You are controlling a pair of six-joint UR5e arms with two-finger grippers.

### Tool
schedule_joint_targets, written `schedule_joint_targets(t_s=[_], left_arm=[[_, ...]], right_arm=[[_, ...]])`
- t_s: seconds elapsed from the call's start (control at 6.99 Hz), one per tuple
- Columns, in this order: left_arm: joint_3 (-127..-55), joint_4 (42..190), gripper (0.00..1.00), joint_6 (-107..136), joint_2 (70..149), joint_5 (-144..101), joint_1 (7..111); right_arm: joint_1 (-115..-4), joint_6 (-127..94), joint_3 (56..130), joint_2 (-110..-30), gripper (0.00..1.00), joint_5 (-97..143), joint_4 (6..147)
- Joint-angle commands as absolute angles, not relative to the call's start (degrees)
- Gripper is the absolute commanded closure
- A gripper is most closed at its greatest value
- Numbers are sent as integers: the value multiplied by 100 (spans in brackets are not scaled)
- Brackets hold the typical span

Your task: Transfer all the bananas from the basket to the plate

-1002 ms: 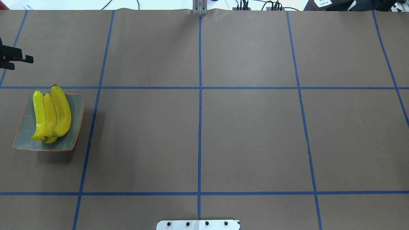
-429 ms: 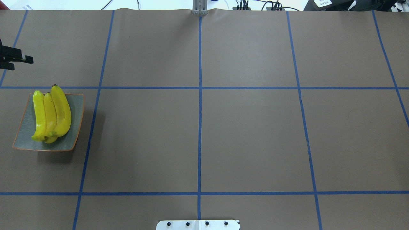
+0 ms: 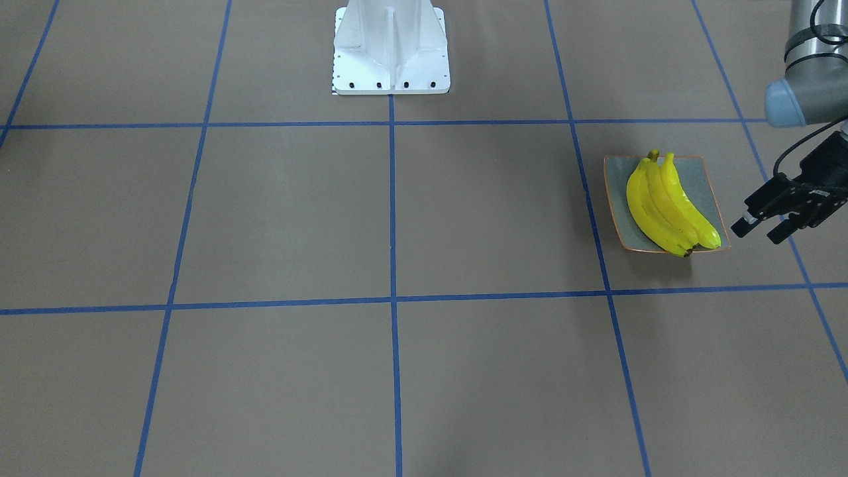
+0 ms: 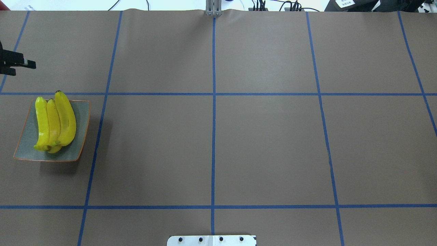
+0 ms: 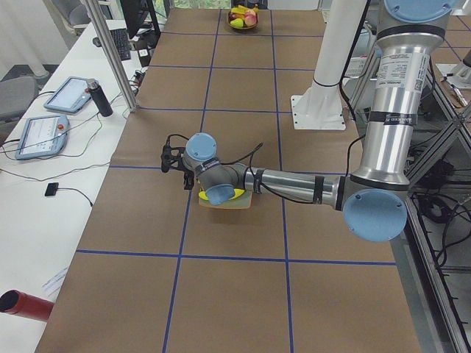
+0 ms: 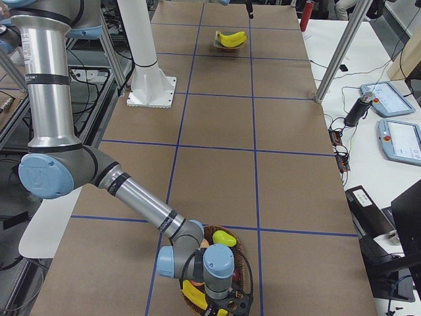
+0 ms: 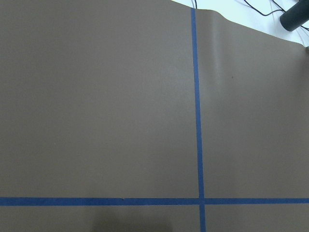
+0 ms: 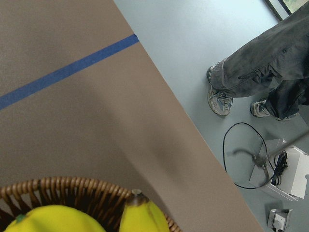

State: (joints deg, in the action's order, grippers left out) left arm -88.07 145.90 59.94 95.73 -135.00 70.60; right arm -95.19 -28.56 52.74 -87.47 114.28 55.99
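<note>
Three yellow bananas (image 4: 54, 123) lie side by side on the grey-blue plate (image 4: 82, 130) at the table's left; they also show in the front view (image 3: 669, 205). My left gripper (image 3: 756, 232) is open and empty, in the air just beyond the plate's far edge; it shows at the overhead view's left edge (image 4: 20, 67). A wicker basket (image 6: 243, 270) at the table's right end holds a banana (image 6: 223, 238) and other fruit. My right wrist (image 6: 217, 263) hangs over it. The right wrist view shows the basket rim (image 8: 72, 187) and a dark-tipped banana (image 8: 140, 215). The right gripper is open.
The white robot base (image 3: 391, 53) stands at the table's middle near edge. A person's legs (image 8: 256, 77) stand on the floor beside the basket end. Metal posts (image 5: 110, 51) and tablets (image 5: 44, 125) stand along the operators' side.
</note>
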Motion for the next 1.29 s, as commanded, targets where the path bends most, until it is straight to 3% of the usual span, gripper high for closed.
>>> schedule_joint_targets(t_s=[0.0, 0.57, 0.72, 0.86, 1.14], left_arm=[[-8807, 14590, 0, 5994, 9571, -13500, 7058], [-8807, 14599, 0, 5985, 9571, -13509, 7058], [-8815, 14599, 0, 5985, 9580, -13509, 7058], [-8815, 14599, 0, 5985, 9580, -13509, 7058], [-8842, 14599, 0, 5985, 9571, -13509, 7058]], right_arm=[[-9510, -2856, 5256, -8745, 3, 11513, 5599], [-9440, -2848, 5256, -8806, 4, 11619, 5599], [-9439, -2848, 5256, -8824, 13, 11610, 5599], [-9439, -2848, 5256, -8833, 34, 11610, 5599], [-9439, -2848, 5256, -8833, 39, 11619, 5599]])
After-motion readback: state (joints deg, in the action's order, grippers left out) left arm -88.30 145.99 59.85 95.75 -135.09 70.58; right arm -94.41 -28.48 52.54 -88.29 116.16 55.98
